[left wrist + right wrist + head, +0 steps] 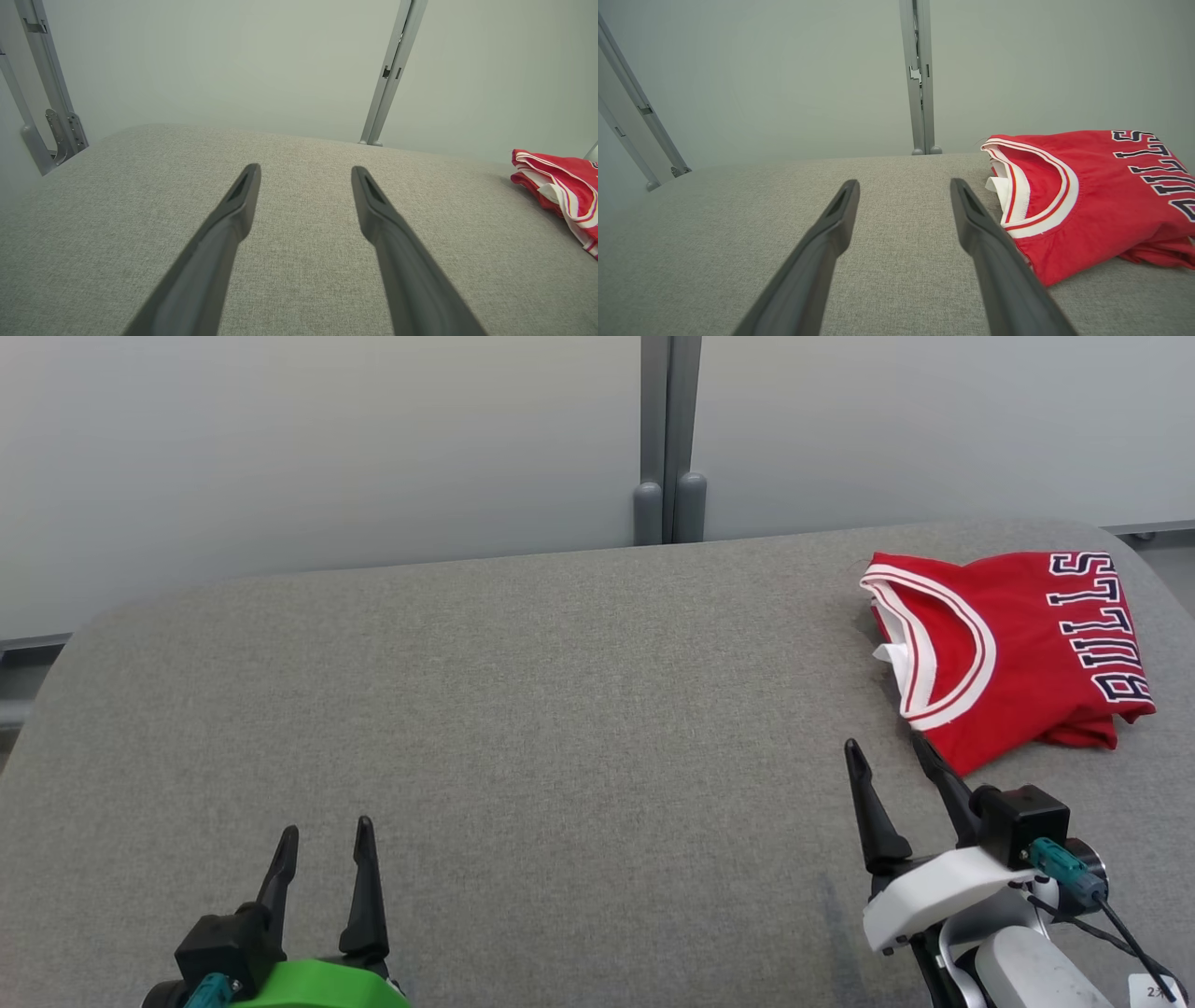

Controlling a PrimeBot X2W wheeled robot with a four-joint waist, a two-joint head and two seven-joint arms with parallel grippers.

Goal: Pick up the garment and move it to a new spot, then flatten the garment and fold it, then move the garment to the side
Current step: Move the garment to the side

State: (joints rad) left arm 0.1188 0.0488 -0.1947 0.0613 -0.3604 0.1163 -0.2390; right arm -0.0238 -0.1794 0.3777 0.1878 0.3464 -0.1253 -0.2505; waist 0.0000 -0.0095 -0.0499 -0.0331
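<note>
Pale wall panels [280, 448] and a grey post [669, 439] are seen behind a table [513, 709] covered in grey woven cloth. A red jersey [1018, 644] is found folded into a loose bundle at the far right of the table, with its white-and-red neck trim [934, 653] turned toward the middle and dark lettering [1102, 625] along its right side. The right gripper [885, 742] is held wide open and empty just beside the jersey's near left corner; whether a finger touches the cloth cannot be told. The left gripper [328, 826] is likewise spread wide with nothing in it, well apart from the jersey. The jersey is judged light, limp and somewhat slick, so it would be expected to sag and unfold once lifted. A pinch through the stacked layers at the near edge, or at the thicker neck trim, is judged the surest hold.
</note>
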